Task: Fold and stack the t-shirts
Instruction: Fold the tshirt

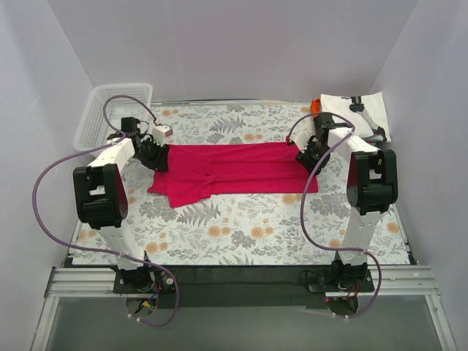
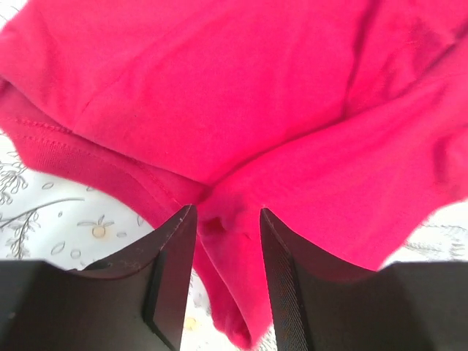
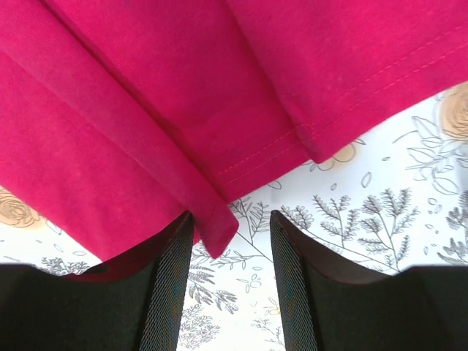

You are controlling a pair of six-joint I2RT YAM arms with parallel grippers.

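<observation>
Crimson-pink t-shirt (image 1: 234,168) lying flat as a long band that spans from the left gripper (image 2: 228,212) to the right gripper (image 3: 232,216). Its long edges appear turned in, so the lengthwise fold reads as done and the crosswise folds as left. At the left fingers (image 2: 172,278), which are spread, a bunched ridge of cloth lies in the gap between the tips, not visibly squeezed. At the right fingers (image 3: 164,285), likewise spread, a hemmed corner pokes between the tips with the floral table (image 1: 241,227) bare beneath. Beyond the right fingers, at the far corner, a white printed t-shirt (image 1: 362,110) lies with a sliver of orange t-shirt (image 1: 316,107) at its edge, probably the stack the crimson one has yet to join. Beyond the left fingers stands a mesh basket (image 1: 110,110). Count: three t-shirts, one of each colour; one basket; two grippers.
</observation>
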